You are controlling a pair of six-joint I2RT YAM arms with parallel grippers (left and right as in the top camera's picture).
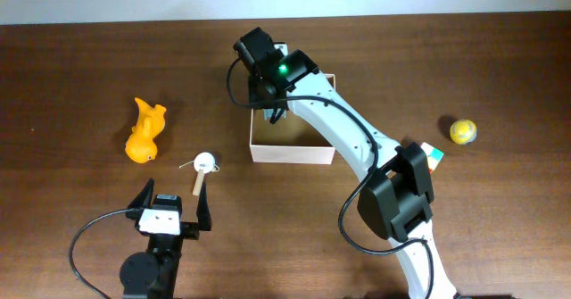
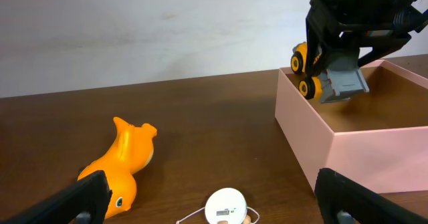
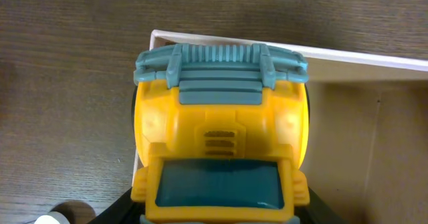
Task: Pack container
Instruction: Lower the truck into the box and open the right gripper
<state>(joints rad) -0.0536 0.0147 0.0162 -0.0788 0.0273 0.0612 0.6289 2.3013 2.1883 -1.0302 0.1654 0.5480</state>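
Two arms at the packing stage, as I see them from my station. The right gripper [image 2: 344,55] is clamped on a yellow toy truck [image 3: 221,137] and holds it above the far-left corner of the container [image 1: 293,153], which sits mid-table; no toy lies on the part of its tan floor that shows. The left gripper [image 1: 176,211] hangs near the table's front edge, fingers [image 2: 80,198] spread wide and holding nothing. Main risk, in my judgement: the right wrist view shows the truck straddling the box's left wall rather than sitting inside it. A release from here could drop it on the rim and let it roll out onto the table (its wheels make that likelier), or knock the light box askew. An orange toy animal [image 1: 145,131], a white disc on a stick [image 1: 205,162] and a yellow ball [image 1: 462,131] lie outside the box. Writing: only a small barcode sticker on the disc, too small to read; I find no brand on the truck.
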